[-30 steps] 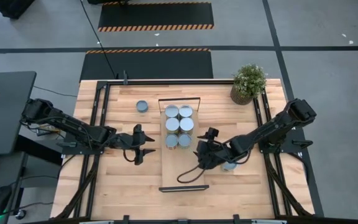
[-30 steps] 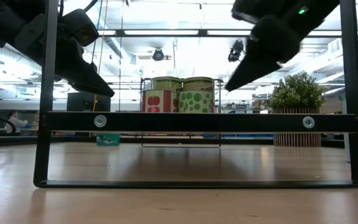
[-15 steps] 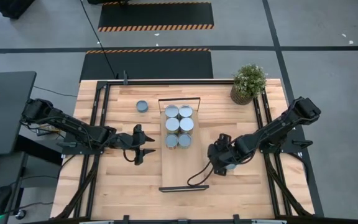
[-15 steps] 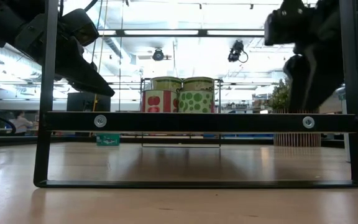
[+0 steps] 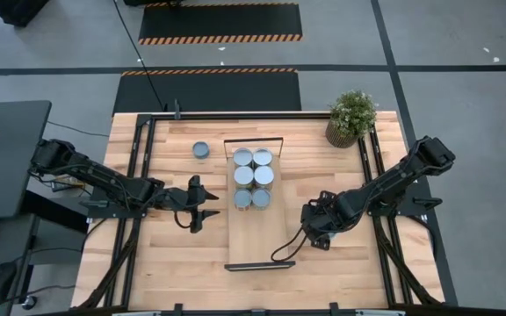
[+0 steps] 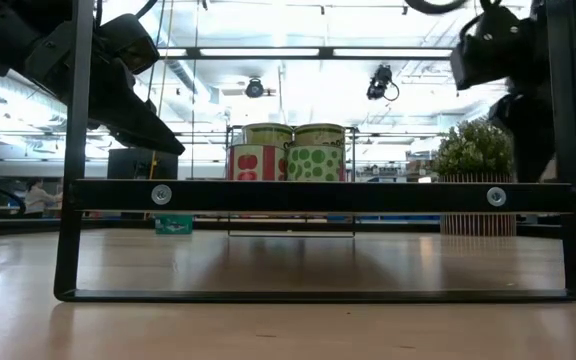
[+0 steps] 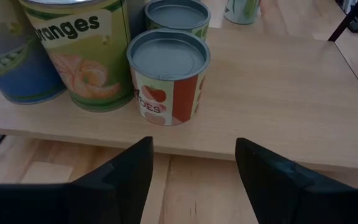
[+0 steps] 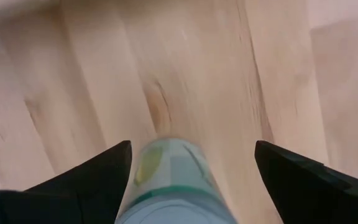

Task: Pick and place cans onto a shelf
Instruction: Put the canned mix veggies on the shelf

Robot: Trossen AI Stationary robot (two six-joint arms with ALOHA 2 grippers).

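Several cans (image 5: pixel 253 180) stand upright on the far half of the light-wood shelf (image 5: pixel 255 237); the low view shows them (image 6: pixel 290 150) behind the shelf's black end frame. One can (image 5: pixel 201 150) stands alone on the table, far left of the shelf. Another can (image 8: pixel 169 180) stands on the table right of the shelf. My right gripper (image 8: pixel 192 146) points down over it, open, one finger on either side, touching nothing; in the high view the gripper (image 5: pixel 317 233) hides this can. My left gripper (image 5: pixel 202 204) waits open left of the shelf, facing the tomato-label can (image 7: pixel 168 78).
A potted green plant (image 5: pixel 351 117) stands at the table's far right corner. Black frame bars (image 5: pixel 139 175) run along both sides of the table. The shelf's near half is bare wood. In the low view the shelf's end frame (image 6: pixel 318 195) crosses the foreground.
My right gripper has moved from beside the shelf toward the table's right and near edges, and has tipped from slanting to pointing nearly straight down over the can on the table. My left arm has kept still.
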